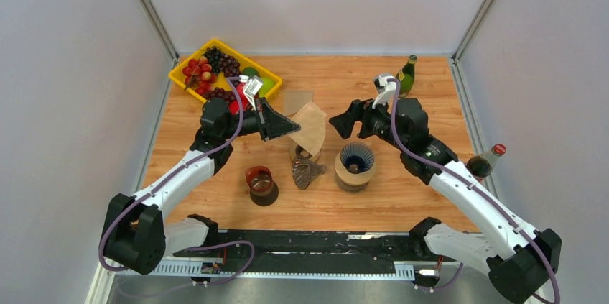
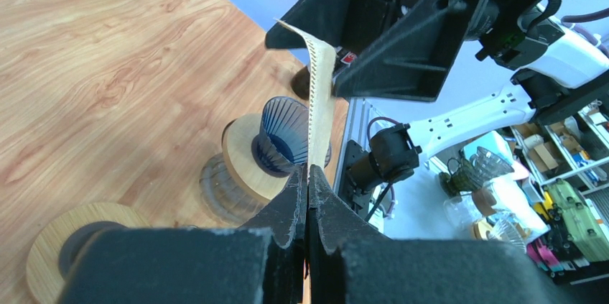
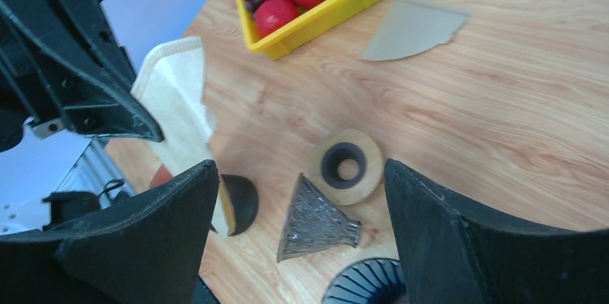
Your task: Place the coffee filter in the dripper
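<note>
Left gripper (image 1: 293,127): clamped shut on filter (image 1: 310,123), held in the air above the wooden ring (image 1: 304,152).
Right gripper (image 1: 336,126): jaws wide, empty, close to the filter's right edge (contact unclear).
Hidden: filter's pinched corner; dripper (image 1: 356,158) cut off in right wrist view.
Room: bare table (image 1: 431,95) behind dripper.

Robot lab test cell. My mounting rail (image 1: 309,245) spans the near edge of a wooden table (image 1: 402,203); plain white panels (image 1: 64,67) enclose it left, far and right.
</note>
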